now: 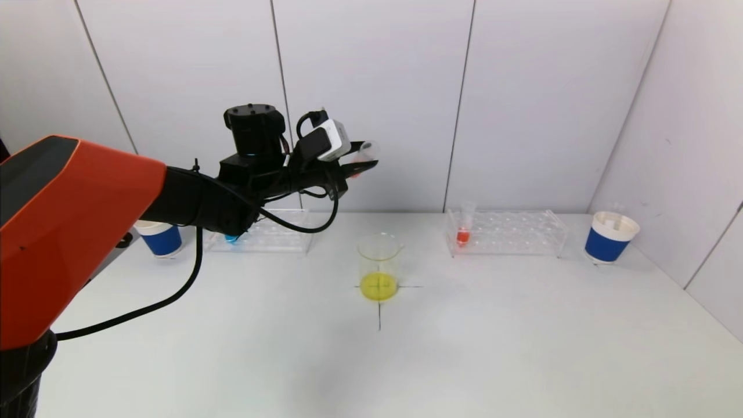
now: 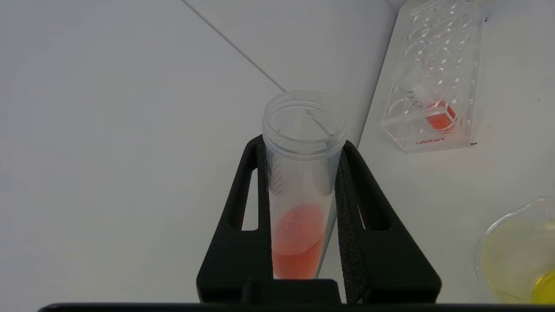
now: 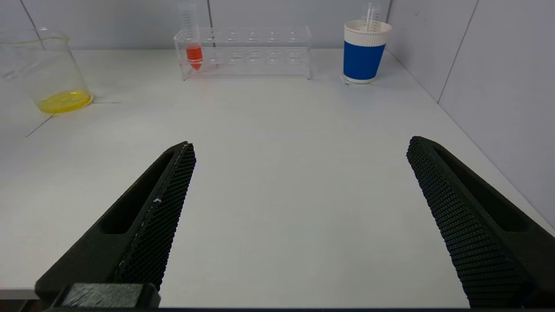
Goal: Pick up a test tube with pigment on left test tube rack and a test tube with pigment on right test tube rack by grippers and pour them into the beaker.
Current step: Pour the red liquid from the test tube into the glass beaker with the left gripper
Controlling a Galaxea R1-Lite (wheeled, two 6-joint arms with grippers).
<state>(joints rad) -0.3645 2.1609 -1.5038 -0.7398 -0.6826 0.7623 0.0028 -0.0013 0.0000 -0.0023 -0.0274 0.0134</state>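
Observation:
My left gripper (image 1: 361, 158) (image 2: 301, 145) is shut on a clear test tube (image 2: 300, 182) with red-orange pigment. It holds the tube tilted nearly level, high above the beaker (image 1: 379, 266) and a little behind it. The beaker holds yellow liquid and stands at a black cross on the table; it also shows in the left wrist view (image 2: 520, 255) and the right wrist view (image 3: 45, 71). The right rack (image 1: 506, 232) holds a tube with red pigment (image 1: 463, 231) (image 3: 194, 54). The left rack (image 1: 273, 232) holds a blue-pigment tube (image 1: 232, 238), mostly hidden by my arm. My right gripper (image 3: 301, 145) is open, raised at the table's near edge.
A blue and white paper cup (image 1: 609, 237) stands at the far right with a tube in it. Another blue cup (image 1: 161, 237) stands at the far left. White wall panels close the table at the back and on the right side.

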